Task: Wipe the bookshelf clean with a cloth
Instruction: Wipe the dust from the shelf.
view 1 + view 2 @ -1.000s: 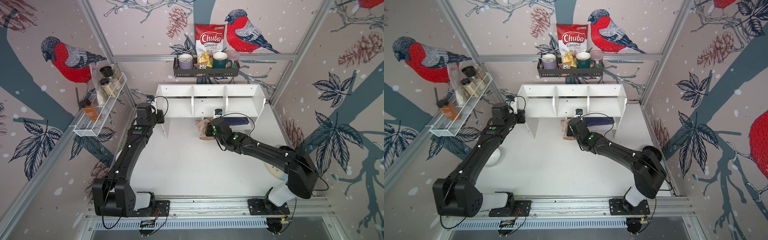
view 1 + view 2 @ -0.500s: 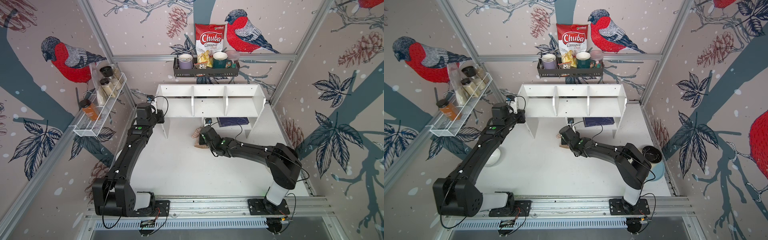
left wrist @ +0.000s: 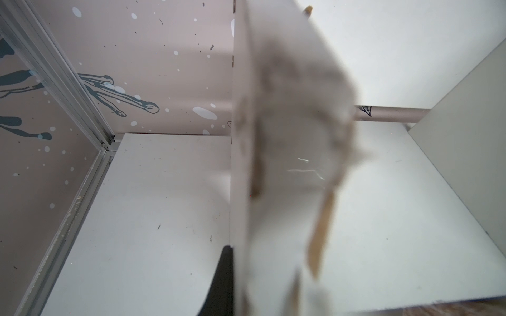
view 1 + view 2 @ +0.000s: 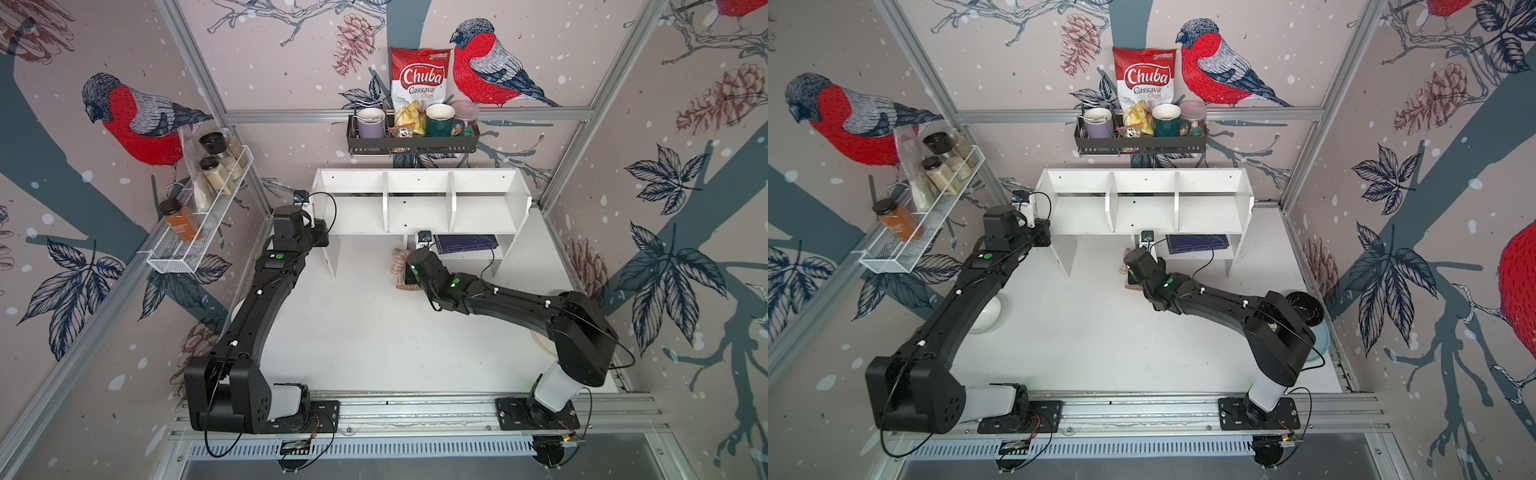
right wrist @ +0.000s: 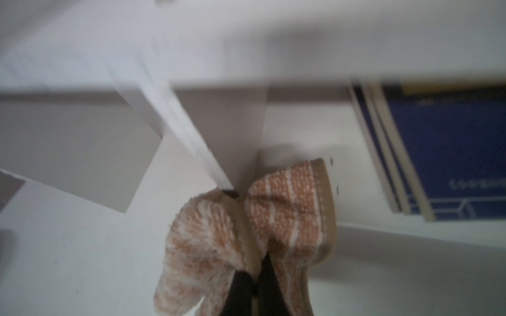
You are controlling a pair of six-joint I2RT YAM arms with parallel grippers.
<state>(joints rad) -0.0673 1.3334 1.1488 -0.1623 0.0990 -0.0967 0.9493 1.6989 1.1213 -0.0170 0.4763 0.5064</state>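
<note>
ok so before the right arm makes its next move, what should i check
1. Cloth held: ok, the right pincer is shut on the cloth.
2. Cloth on the bookshelf: ok, it meets the edge of a lower divider.
3. Bookshelf steadied: ok, the left pincer clamps the end panel nearest it.
4. Way into the next cubby: not ok, the blue books lie there, close beside the cloth.
5. Dirt left on the bookshelf: cannot tell.
</note>
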